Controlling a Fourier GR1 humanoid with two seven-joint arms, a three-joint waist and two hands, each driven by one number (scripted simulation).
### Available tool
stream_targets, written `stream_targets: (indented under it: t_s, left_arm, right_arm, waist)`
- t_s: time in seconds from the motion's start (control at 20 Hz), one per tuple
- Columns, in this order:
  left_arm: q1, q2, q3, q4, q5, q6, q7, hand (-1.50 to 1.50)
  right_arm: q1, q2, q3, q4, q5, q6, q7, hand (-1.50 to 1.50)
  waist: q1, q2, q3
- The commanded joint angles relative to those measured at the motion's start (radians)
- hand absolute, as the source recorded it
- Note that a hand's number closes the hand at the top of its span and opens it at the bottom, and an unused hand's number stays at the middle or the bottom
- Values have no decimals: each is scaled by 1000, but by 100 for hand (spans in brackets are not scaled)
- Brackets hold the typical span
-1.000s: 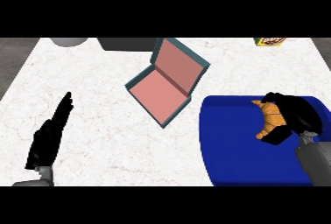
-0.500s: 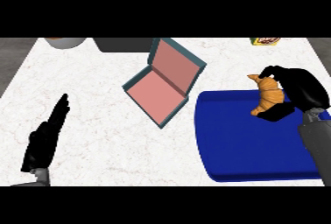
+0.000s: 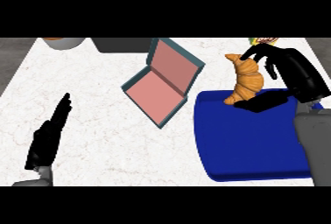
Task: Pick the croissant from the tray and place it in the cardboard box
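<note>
Croissant (image 3: 248, 81) now rides clear above the blue tray's (image 3: 252, 148) far edge, pinched in the right hand (image 3: 294, 74), so the lift is done and carrying left to the open cardboard box (image 3: 161, 83) remains.

A white marbled counter (image 3: 110, 144) fills the view. At its far edge sit a grey pot (image 3: 65, 42) with an orange inside, a dark grey block (image 3: 123, 43), and a yellow packet (image 3: 265, 41).
</note>
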Motion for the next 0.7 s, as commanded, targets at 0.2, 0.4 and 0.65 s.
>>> stream_targets:
  t_s: [0.2,0.4,0.65]
  left_arm:
    - [-20,9,7,-58,8,-23,73,0]
    - [16,-22,-11,-35,-28,15,8,0]
    - [-30,-21,12,46,-6,-5,-33,0]
  right_arm:
    - [-164,102,9,-18,-67,44,95,150]
    - [-306,165,57,-42,-36,95,314,150]
    - [-402,245,87,230,51,-32,228,150]
  waist:
    - [11,2,0]
    - [10,1,0]
    - [16,5,0]
